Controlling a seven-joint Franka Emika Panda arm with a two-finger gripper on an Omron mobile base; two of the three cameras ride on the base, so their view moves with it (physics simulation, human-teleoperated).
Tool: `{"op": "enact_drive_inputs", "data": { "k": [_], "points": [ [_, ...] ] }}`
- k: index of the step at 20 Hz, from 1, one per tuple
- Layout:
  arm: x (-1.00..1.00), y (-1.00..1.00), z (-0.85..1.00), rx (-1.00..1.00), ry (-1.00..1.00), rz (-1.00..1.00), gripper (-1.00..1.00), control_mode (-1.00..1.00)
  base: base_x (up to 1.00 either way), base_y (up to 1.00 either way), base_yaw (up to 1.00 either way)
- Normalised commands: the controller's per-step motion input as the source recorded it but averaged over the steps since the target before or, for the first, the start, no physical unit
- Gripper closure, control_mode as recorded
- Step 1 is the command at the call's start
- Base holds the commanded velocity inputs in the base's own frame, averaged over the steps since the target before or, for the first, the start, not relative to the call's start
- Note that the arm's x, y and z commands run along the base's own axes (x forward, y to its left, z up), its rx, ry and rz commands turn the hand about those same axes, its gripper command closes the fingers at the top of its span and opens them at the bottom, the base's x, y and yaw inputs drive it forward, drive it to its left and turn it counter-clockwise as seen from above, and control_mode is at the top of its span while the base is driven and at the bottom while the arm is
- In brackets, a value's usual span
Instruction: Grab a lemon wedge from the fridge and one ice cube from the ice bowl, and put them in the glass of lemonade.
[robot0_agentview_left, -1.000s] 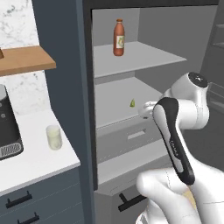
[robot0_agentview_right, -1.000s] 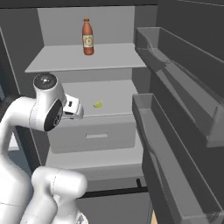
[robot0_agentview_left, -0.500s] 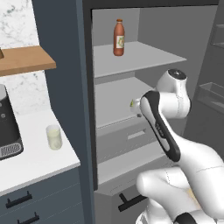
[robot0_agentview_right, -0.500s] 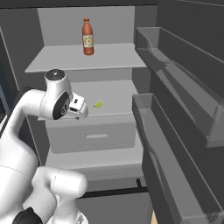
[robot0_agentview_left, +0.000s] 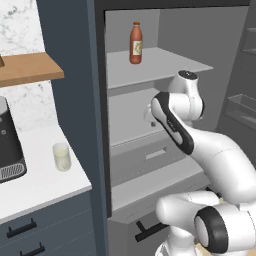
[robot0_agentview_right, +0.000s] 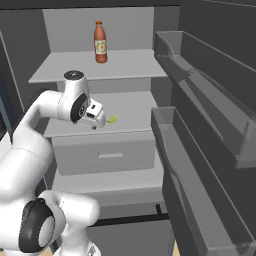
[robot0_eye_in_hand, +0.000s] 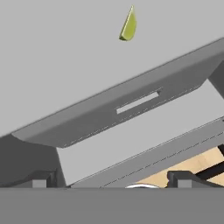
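Fridge (robot0_agentview_right: 165, 22) stands open, door swung right. Its middle shelf (robot0_agentview_right: 132, 110) carries the lemon wedge (robot0_agentview_right: 113, 119), lying just beyond the gripper (robot0_agentview_right: 96, 121) and slightly to its right. In the hand view the wedge (robot0_eye_in_hand: 128, 25) points lengthwise ahead. Fingers spread wide, holding nothing.

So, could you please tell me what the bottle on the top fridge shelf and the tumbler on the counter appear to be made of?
The bottle looks like glossy glass or plastic: reddish-brown body, pale label, red cap. The tumbler looks like clear glass, since pale yellow liquid shows through its wall. Being rendered, neither is certain.
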Motion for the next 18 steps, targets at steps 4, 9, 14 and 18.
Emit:
{"op": "enact_drive_inputs", "data": {
  "k": [4, 9, 14, 18],
  "points": [
    [0.39, -0.09, -0.41, 0.00, -0.01, -0.06, -1.00, -1.00, 0.00, 0.00, 0.00],
    [0.35, -0.07, -0.32, 0.00, -0.01, -0.03, -1.00, -1.00, 0.00, 0.00, 0.00],
    [0.50, 0.00, -0.27, 0.00, -0.07, -0.01, -1.00, -1.00, 0.00, 0.00, 0.00],
    [0.48, 0.00, -0.34, 0.00, -0.08, 0.00, -1.00, -1.00, 0.00, 0.00, 0.00]
  ]
}}
